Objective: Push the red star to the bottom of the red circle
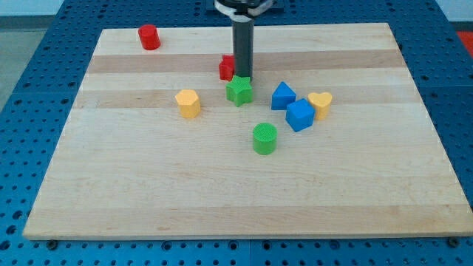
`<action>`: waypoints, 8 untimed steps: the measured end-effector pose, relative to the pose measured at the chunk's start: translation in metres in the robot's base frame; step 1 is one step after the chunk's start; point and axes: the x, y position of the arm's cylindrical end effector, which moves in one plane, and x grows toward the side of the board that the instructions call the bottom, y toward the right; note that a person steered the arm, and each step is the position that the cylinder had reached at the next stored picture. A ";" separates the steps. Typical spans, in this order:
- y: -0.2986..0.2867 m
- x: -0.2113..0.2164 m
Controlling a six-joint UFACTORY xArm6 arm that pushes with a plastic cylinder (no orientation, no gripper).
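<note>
The red star [226, 67] lies near the board's top centre, partly hidden behind my rod. The red circle [149, 37] stands at the view's top left, well apart from the star. My tip [243, 77] rests on the board just right of the red star, touching or nearly touching it, and just behind the green star [239, 90].
A yellow block [188, 103] lies left of the green star. A green cylinder [264, 138] sits below centre. A blue block [282, 96], a blue cube [299, 114] and a yellow heart [320, 104] cluster at the right. The wooden board [111, 185] ends at blue table edges.
</note>
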 end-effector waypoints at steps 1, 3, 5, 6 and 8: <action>-0.009 -0.022; -0.015 -0.065; -0.090 -0.063; -0.130 -0.063; -0.126 -0.061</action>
